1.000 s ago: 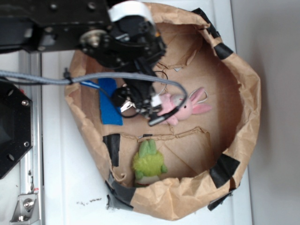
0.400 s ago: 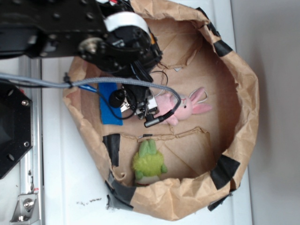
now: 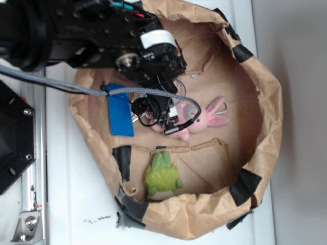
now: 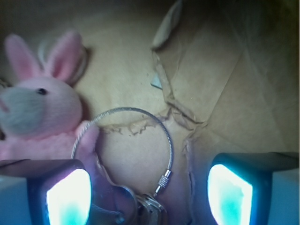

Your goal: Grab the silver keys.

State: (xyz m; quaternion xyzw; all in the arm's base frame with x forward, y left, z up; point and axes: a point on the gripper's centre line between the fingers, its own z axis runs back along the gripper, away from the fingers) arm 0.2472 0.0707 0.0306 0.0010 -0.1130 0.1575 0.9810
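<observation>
One gripper (image 4: 150, 187) spread wide, silver keys (image 4: 140, 206) between its fingers, beside pink bunny (image 4: 40, 112)

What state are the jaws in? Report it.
Open. In the wrist view the gripper jaws stand wide apart, with the silver keys and their wire ring between them, not clamped.

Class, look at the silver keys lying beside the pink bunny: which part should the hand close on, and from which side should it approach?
Grip the flat blades of the silver keys, coming straight down. The wire ring lies flat on the paper and looks too thin to pinch, and it overlaps the pink bunny's arm. The hand already hangs open over the blades, so closing there likely catches them.
</observation>
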